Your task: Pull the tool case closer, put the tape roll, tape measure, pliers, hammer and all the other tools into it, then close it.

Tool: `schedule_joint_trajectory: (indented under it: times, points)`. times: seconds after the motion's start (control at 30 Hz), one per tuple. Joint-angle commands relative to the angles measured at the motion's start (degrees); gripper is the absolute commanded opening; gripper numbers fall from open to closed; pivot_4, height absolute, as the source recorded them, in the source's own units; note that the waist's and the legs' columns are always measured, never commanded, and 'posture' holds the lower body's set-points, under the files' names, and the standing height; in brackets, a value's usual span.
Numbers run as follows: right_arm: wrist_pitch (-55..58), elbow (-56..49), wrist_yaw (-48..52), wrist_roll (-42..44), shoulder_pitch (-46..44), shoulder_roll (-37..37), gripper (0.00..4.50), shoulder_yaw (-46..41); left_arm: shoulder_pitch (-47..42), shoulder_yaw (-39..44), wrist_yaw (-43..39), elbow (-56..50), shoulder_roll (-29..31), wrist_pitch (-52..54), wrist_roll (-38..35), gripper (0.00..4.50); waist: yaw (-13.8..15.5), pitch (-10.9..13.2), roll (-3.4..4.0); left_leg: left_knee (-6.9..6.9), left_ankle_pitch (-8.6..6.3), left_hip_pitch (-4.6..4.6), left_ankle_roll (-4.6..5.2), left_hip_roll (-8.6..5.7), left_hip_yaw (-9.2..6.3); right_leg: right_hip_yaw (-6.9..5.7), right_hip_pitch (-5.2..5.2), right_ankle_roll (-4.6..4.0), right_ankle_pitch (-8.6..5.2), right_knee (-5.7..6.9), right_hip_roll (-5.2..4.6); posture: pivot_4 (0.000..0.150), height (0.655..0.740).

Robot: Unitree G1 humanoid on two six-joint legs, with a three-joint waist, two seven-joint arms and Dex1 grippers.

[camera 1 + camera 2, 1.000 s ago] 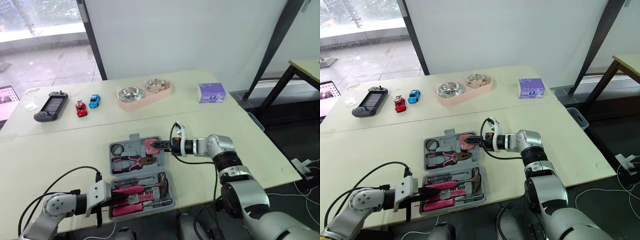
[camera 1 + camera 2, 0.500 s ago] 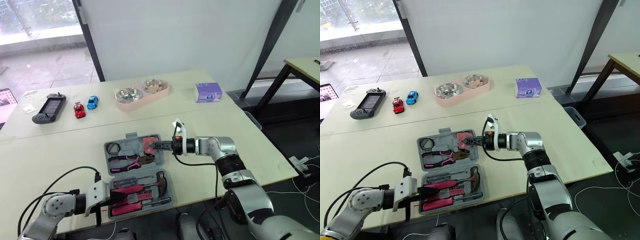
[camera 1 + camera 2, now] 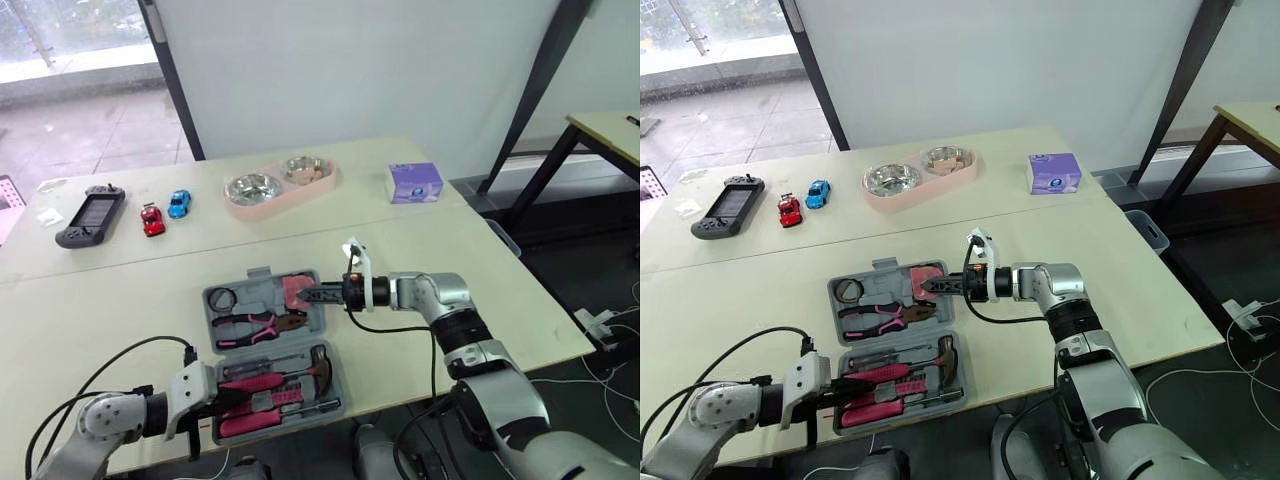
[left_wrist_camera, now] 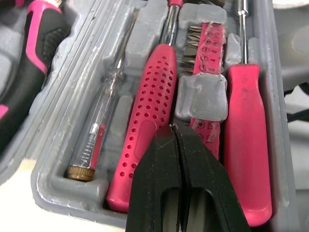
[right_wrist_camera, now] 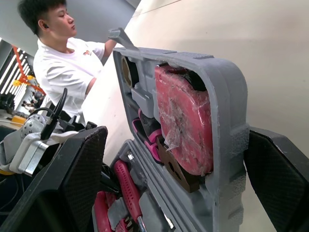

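Observation:
The grey tool case point(image 3: 265, 278) lies open on the near table. Its far half holds the tape roll point(image 3: 222, 298), the pink tape measure point(image 3: 295, 290) and the pliers point(image 3: 258, 325). The near half holds the hammer point(image 3: 300, 362) and red screwdrivers point(image 4: 149, 121). My right gripper point(image 3: 308, 293) is open at the far half's right side. That half's rim point(image 5: 227, 96) and the tape measure point(image 5: 186, 121) stand between its fingers point(image 5: 82, 179). My left gripper point(image 4: 175, 128) is shut and empty, its tips just over the hammer's handle and the bit strip at the case's near left.
On the far table are a pink double bowl point(image 3: 280, 187), a purple box point(image 3: 413, 183), a red toy car point(image 3: 151, 219), a blue one point(image 3: 179, 203) and a game controller point(image 3: 90, 215). A person in a white shirt point(image 5: 67, 63) stands on the case's left. Another table point(image 3: 610, 125) is far right.
The camera has shifted, so the whole scene sits a little further left. Both grippers keep their places against the case, and the tools have not moved.

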Motion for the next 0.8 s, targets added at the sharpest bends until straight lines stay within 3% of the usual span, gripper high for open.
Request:
schedule_joint_trajectory:
  times: [0.03, 0.5, 0.67, 0.8]
  points:
    - [-0.46, -2.67, 2.18, 1.0, -0.26, -0.1, 4.42, 0.36, 0.77, 2.27, 2.82, 0.18, -0.08, 3.06, 0.55, 0.0, 0.03, 0.02, -0.03, -0.05, 0.0, 0.0, 0.0, 0.0, 0.0, 0.0, -0.03, 0.0, 0.0, 0.0, 0.0, 0.15, 0.7387]
    - [-1.89, -1.63, 3.12, 0.52, -0.41, -0.4, 4.42, 0.66, 2.11, 8.81, 3.07, -6.59, -0.64, 8.59, -4.55, 0.0, 0.0, 0.59, -0.81, -0.18, 0.0, -0.13, 0.0, 0.01, 0.01, -0.01, -0.28, -0.01, 0.01, 0.03, 0.02, 0.15, 0.7387]
    - [-2.49, -1.24, 3.44, 0.4, -0.58, -0.35, 4.42, 0.49, 3.97, 10.84, 1.93, -9.44, -0.91, 10.53, -7.22, 0.0, 0.04, 0.6, -0.8, -0.15, 0.02, -0.87, 0.01, 0.01, 0.0, -0.01, -0.93, -0.03, 0.08, 0.1, 0.03, 0.15, 0.7387]
    - [-2.62, -1.14, 3.63, 0.35, -0.74, -0.2, 4.42, 0.49, 5.4, 11.64, 1.27, -11.76, -0.88, 12.1, -8.94, 0.0, 0.28, 0.6, -0.8, -0.2, 0.02, -0.95, 0.01, 0.02, 0.0, -0.03, -0.96, -0.03, 0.06, 0.07, 0.03, 0.15, 0.7387]
